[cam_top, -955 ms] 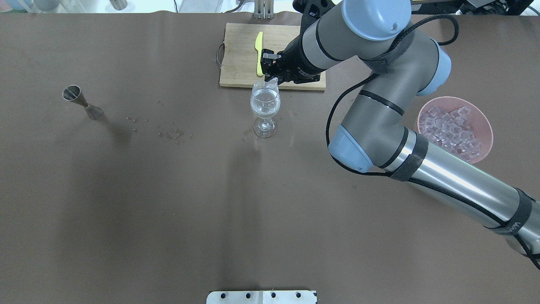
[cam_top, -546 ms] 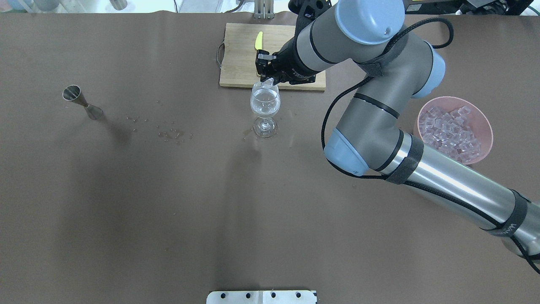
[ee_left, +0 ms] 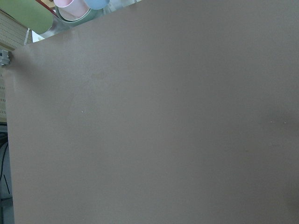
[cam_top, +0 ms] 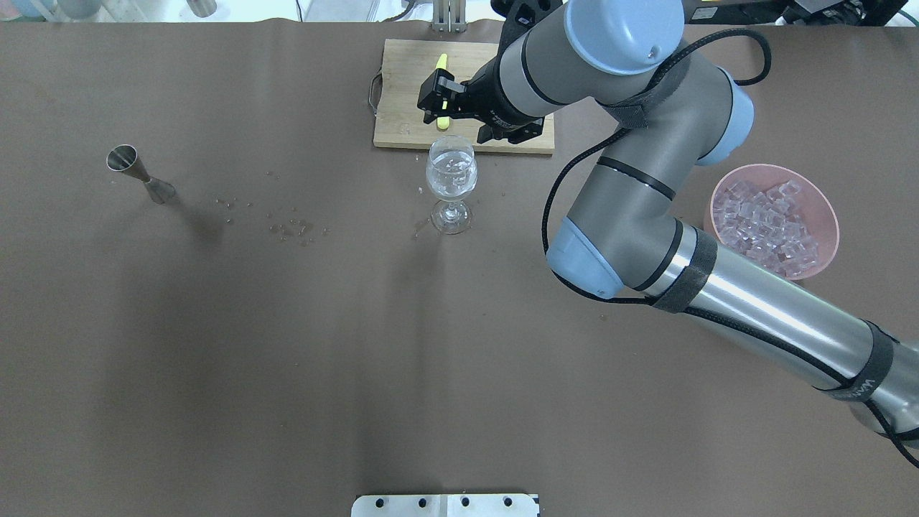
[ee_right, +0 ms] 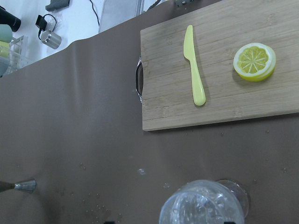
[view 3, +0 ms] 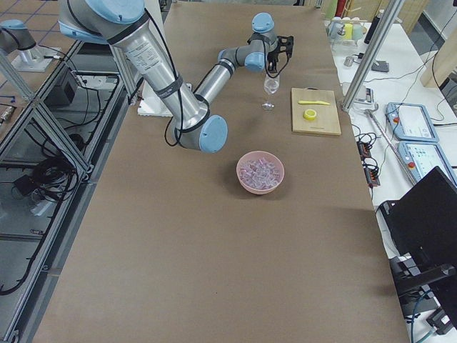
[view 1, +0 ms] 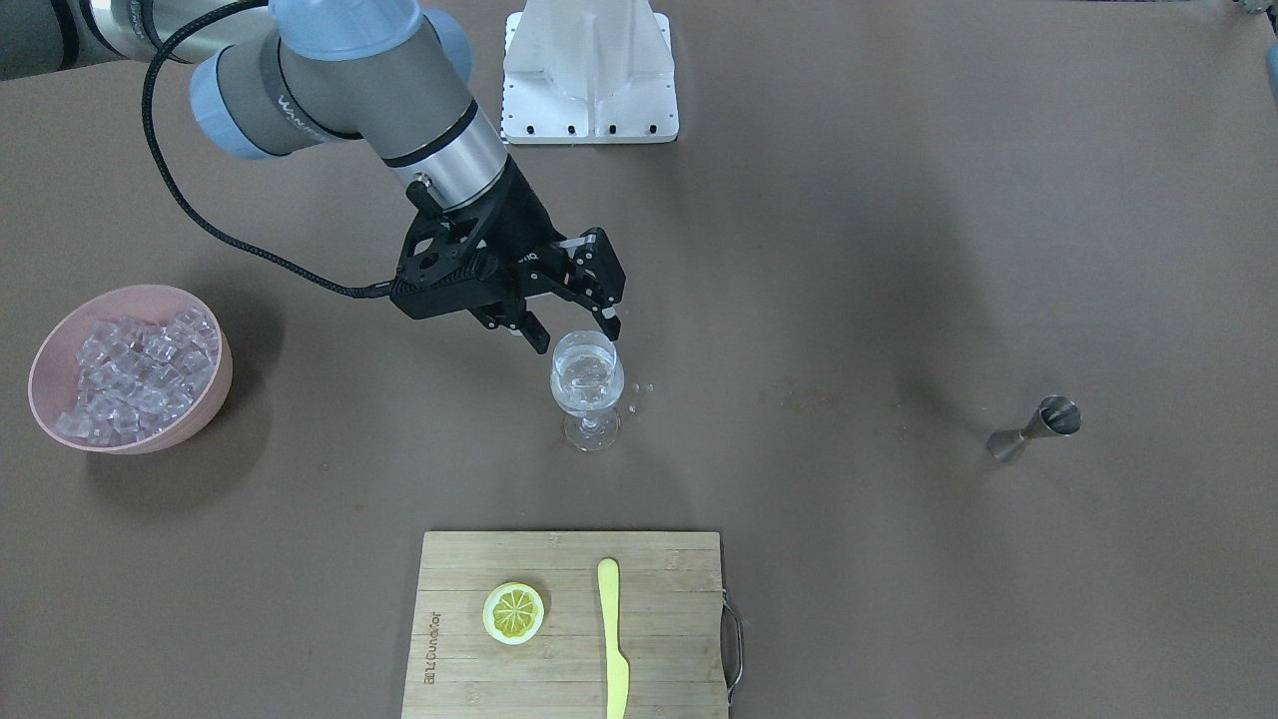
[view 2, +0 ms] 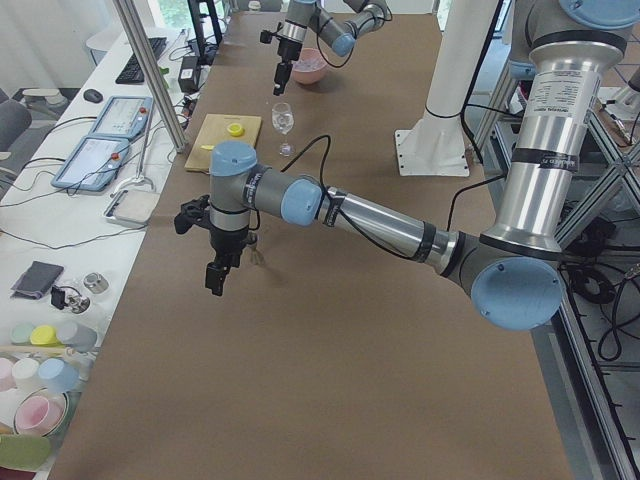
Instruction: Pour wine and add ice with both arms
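A stemmed wine glass (cam_top: 451,176) stands mid-table with clear wine and ice cubes in it; it also shows in the front view (view 1: 587,384) and the right wrist view (ee_right: 203,206). My right gripper (cam_top: 457,115) hangs just above the glass rim, open and empty, its fingers (view 1: 607,318) spread wide either side. A pink bowl (cam_top: 818,194) heaped with ice (cam_top: 764,219) stands at the right. My left gripper (view 2: 215,278) shows only in the exterior left view, hovering above the table; I cannot tell whether it is open or shut.
A wooden cutting board (cam_top: 402,108) behind the glass carries a yellow knife (view 1: 612,639) and a lemon slice (view 1: 514,611). A steel jigger (cam_top: 140,172) stands far left. Spilled droplets (cam_top: 291,228) lie between jigger and glass. The white pedestal (view 1: 589,70) stands at the robot's side.
My right gripper was shut on an ice cube over the glass. It has opened, and the cube is gone from between its fingers. The gripper shifted slightly left and away.
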